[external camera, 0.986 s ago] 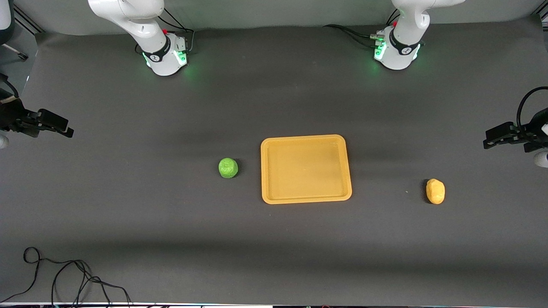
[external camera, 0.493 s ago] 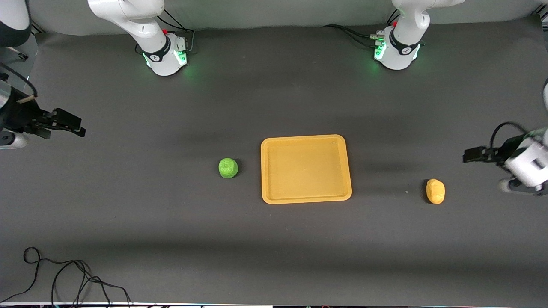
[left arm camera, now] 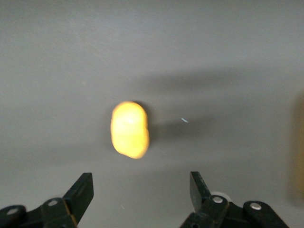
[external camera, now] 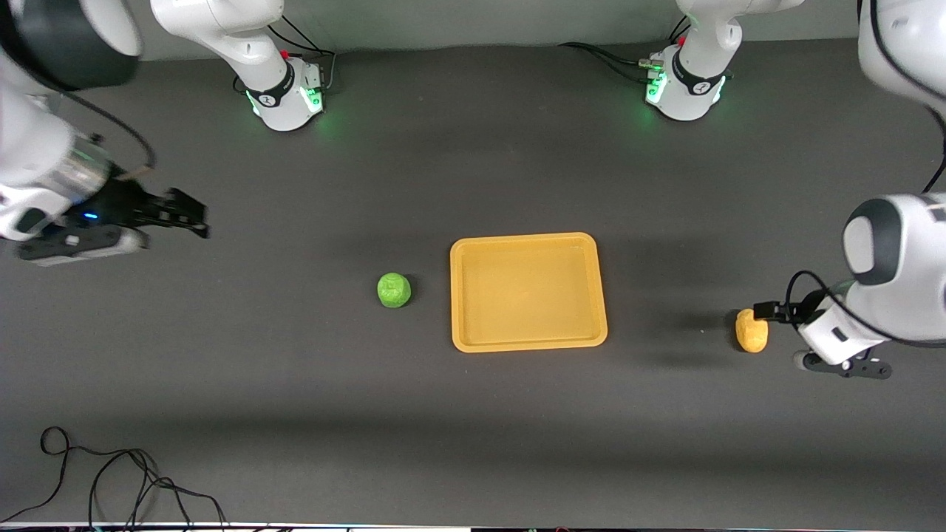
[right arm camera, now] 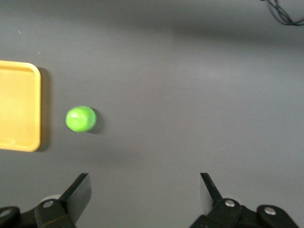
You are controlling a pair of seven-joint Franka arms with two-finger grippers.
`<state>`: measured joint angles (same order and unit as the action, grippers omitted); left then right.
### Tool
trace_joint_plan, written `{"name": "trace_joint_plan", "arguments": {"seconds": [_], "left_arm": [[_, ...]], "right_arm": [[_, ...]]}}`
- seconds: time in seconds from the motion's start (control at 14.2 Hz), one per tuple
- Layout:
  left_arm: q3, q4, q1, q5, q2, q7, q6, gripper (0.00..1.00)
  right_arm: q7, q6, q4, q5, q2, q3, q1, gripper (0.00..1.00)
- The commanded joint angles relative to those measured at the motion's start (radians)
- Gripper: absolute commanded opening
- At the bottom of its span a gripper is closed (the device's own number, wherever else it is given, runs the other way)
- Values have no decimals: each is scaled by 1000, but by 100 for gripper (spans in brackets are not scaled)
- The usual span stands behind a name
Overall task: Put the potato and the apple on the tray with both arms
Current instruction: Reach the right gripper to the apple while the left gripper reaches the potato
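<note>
The yellow-orange tray [external camera: 528, 292] lies mid-table with nothing on it. The green apple [external camera: 394, 290] sits on the mat beside the tray, toward the right arm's end. The yellow-orange potato [external camera: 751, 331] lies toward the left arm's end. My left gripper [external camera: 768, 310] is open and empty, still well above the potato. In the left wrist view the potato [left arm camera: 129, 129] lies just ahead of the open left gripper [left arm camera: 141, 183]. My right gripper [external camera: 194, 216] is open and empty, well short of the apple. In the right wrist view the apple [right arm camera: 80, 118] lies ahead of the right gripper [right arm camera: 145, 183], beside the tray [right arm camera: 16, 107].
A loose black cable [external camera: 111, 473] lies on the dark mat at the near corner toward the right arm's end; it also shows in the right wrist view [right arm camera: 285, 12]. The two arm bases stand along the edge farthest from the front camera.
Both arms have swung in from the table's ends. The left gripper has come down toward the potato. The right gripper has moved toward the apple.
</note>
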<state>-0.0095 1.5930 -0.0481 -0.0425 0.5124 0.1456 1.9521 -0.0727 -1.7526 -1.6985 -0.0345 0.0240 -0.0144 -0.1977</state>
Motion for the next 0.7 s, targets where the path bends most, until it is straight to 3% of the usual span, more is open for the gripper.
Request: {"name": "trace_joint_plan", "arguments": {"seconds": [0.0, 0.28, 0.42, 0.56, 0.63], "left_arm": [[0, -8, -25, -66, 112, 9, 123, 91], [-4, -7, -58, -31, 161, 34, 151, 90], [-6, -5, -59, 3, 173, 35, 145, 86], [-6, -4, -59, 9, 184, 73, 143, 74], [-6, -1, -59, 9, 184, 81, 142, 73]], "right_arm": [[-177, 5, 179, 18, 158, -7, -139, 100], [-418, 5, 338, 16, 307, -7, -311, 100], [-484, 5, 353, 19, 335, -7, -364, 100], [-486, 5, 336, 30, 340, -12, -364, 100], [-478, 4, 314, 30, 340, -13, -358, 100]]}}
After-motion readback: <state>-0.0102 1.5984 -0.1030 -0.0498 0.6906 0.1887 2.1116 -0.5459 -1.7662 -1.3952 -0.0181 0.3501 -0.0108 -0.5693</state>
